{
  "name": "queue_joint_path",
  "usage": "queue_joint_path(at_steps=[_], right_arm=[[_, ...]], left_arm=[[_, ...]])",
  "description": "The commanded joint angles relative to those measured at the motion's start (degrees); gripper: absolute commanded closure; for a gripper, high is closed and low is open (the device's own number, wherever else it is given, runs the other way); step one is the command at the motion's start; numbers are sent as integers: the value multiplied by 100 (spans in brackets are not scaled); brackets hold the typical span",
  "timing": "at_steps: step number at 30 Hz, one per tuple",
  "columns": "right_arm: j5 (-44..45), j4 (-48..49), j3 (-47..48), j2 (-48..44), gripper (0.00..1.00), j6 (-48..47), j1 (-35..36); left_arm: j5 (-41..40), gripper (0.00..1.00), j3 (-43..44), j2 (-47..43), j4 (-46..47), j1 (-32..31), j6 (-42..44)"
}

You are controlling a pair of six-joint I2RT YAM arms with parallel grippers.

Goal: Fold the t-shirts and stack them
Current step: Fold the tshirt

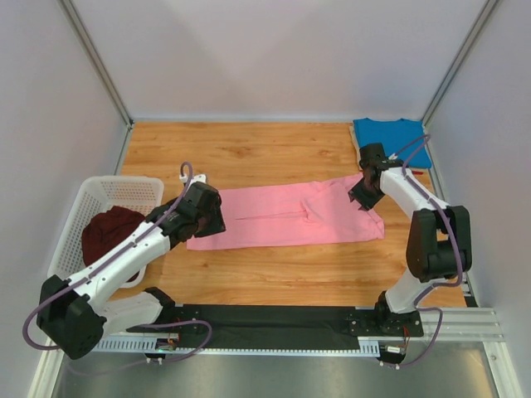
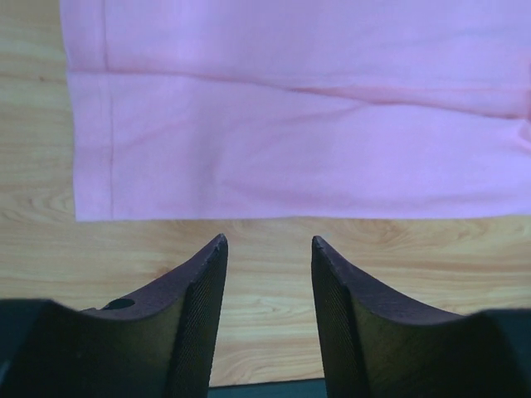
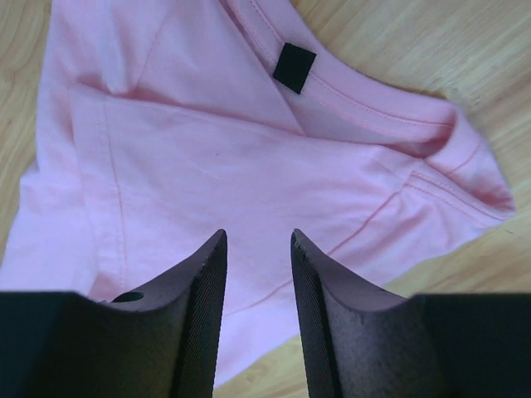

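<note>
**Pink t-shirt lying half-folded, both hands empty over its ends**

The pink t-shirt (image 1: pixel 286 217) is lying across the middle of the counter (image 1: pixel 249 282) as a long band running left to right. Its sides are apparently already turned in, and its collar end, with the black label (image 3: pixel 294 68), is bunching up at the right. The left hand (image 2: pixel 265 249) is hovering over bare wood just off the band's near edge at the hem end, fingers apart with nothing between them. The right hand (image 3: pixel 257 245) is hanging over the collar end, fingers likewise apart and empty.

A crosswise fold is probably coming, and the layers are making it risky. A pinch catching only the top layer would be peeling the band open. The rumpled sleeve at the right could be dragging into a lump, and uneven lifts would be skewing the fold.

Open wood is lying both near and far of the band. The ends are tighter. The folded blue t-shirt (image 1: pixel 392 137) is sitting in the far right corner close to the collar end. The white basket (image 1: pixel 124 184), holding the heaped maroon t-shirt (image 1: pixel 109 236), is standing near the hem end.
</note>
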Motion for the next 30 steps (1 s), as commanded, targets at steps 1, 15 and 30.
queue_joint_path(at_steps=[1,15,30], right_arm=[[147,146,403,534,62,862,22],[377,-101,1976,2678,62,688,541],[-864,770,4565,4481,62,-208,980]], left_arm=[[-505,47,588,-60,-138,16,720],[628,46,404,801,495,604,1056],[170,46,448,546,-349,622,1257]])
